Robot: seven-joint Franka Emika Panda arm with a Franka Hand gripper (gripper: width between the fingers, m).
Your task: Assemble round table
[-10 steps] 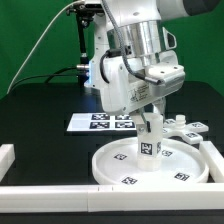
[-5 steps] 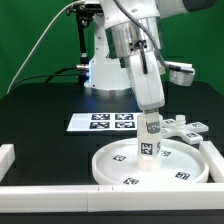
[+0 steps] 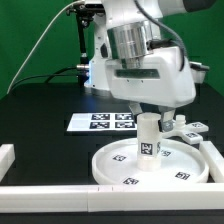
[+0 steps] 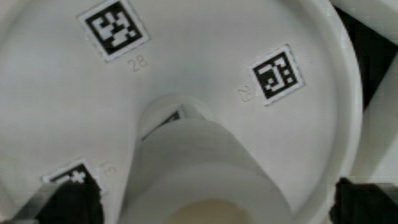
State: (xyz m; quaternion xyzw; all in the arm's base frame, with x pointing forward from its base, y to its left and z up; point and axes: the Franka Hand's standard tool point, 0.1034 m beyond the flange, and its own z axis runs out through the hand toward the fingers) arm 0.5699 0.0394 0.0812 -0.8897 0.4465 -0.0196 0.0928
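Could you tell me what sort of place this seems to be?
Probably a robotics lab bench: a black table fenced by white border walls, a green backdrop, and a tagged marker board.

A robotics lab: green backdrop (image 3: 40,40), black table (image 3: 40,125), tagged marker board (image 3: 100,122).

- Disc (image 3: 108,168): white plastic, smooth, with a soft sheen.
- Leg (image 3: 148,128): the same white plastic, smooth and slightly glossy.
- Foot piece (image 3: 186,131): white plastic, smooth.
- Tags (image 4: 274,75): flat black-and-white print, matt.
- Table (image 3: 40,125): black, matt.
- Walls (image 3: 50,195): white, smooth.
- Arm (image 3: 160,80): glossy white shell with a silvery, metal-looking band.
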